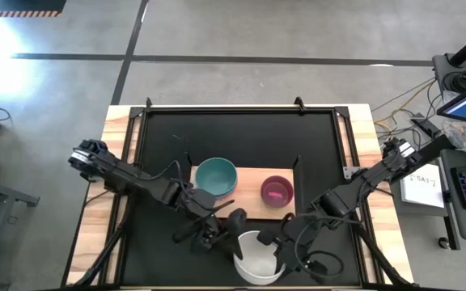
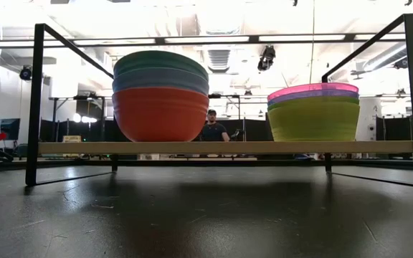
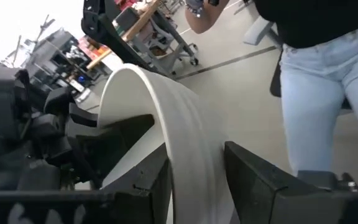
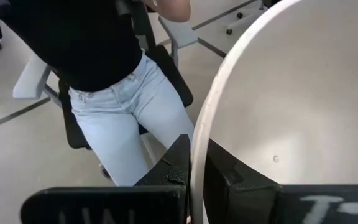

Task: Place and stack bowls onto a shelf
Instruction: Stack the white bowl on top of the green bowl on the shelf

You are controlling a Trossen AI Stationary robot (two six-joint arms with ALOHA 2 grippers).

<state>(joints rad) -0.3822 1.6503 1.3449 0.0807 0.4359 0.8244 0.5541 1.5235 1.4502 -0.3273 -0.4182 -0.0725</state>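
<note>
I see the round white plastic bowl (image 1: pixel 259 259) just in front of the flat light-wood shelf (image 1: pixel 252 179), off the table. My right gripper (image 4: pixel 194 171) pinches its thin rim; my left gripper (image 3: pixel 197 180) straddles the rim, jaws apart. It looks light, stiff and slippery, so rim grips suit it. On the shelf stand a teal-topped bowl stack (image 1: pixel 216 176) and a magenta-topped one (image 1: pixel 277 191).

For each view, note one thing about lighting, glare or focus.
High view: even light, floor washed out top-left. Low view: ceiling lights blow out behind the bowl stacks. Left wrist view: white bowl soft, window glare. Right wrist view: bowl rim blurred.
</note>
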